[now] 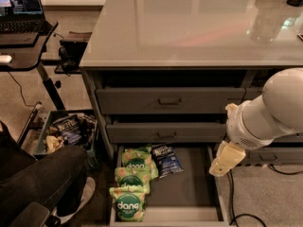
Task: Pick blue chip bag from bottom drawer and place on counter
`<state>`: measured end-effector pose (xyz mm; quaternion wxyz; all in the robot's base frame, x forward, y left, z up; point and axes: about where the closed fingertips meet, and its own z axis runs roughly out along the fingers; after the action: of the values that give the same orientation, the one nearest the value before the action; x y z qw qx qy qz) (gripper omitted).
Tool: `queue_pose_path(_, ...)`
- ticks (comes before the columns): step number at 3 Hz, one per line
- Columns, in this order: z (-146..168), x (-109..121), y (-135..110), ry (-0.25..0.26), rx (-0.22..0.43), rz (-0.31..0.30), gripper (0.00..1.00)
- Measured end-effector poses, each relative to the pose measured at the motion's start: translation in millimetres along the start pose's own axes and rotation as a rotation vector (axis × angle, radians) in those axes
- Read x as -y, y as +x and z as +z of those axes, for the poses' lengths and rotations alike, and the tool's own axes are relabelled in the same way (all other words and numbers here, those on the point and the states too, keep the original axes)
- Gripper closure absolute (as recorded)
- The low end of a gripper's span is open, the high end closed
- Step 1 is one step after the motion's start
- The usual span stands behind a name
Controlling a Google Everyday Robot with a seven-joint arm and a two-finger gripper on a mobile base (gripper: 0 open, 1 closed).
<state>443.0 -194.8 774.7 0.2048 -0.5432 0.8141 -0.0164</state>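
Note:
The blue chip bag (166,160) lies flat on the floor of the open bottom drawer (191,193), near its back, with its white logo panel facing up. Three light green "dang" bags (131,183) lie in a row to its left. The counter (189,27) spans the top of the cabinet, glossy and pale grey. My gripper (226,159) hangs from the white arm (265,110) at the right, above the drawer's right wall. It is to the right of the blue bag, apart from it, and holds nothing that I can see.
Two closed grey drawer fronts (168,100) sit above the open drawer. A bin of snack bags (68,129) stands on the floor at the left. A black laptop desk (21,37) and a seated person's leg (38,174) are further left. A cable (232,197) runs down at the right.

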Motion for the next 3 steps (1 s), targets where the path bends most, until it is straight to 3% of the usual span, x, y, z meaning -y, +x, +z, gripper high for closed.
queue_pose_path(1,0,0,0,0.0,0.0,0.0,0.0)
queue_pose_path(2,31,-9,2,-0.022,-0.007,0.019,0.0)
queue_pose_path(3,97,-17,6,-0.048,-0.009,0.066,0.0)
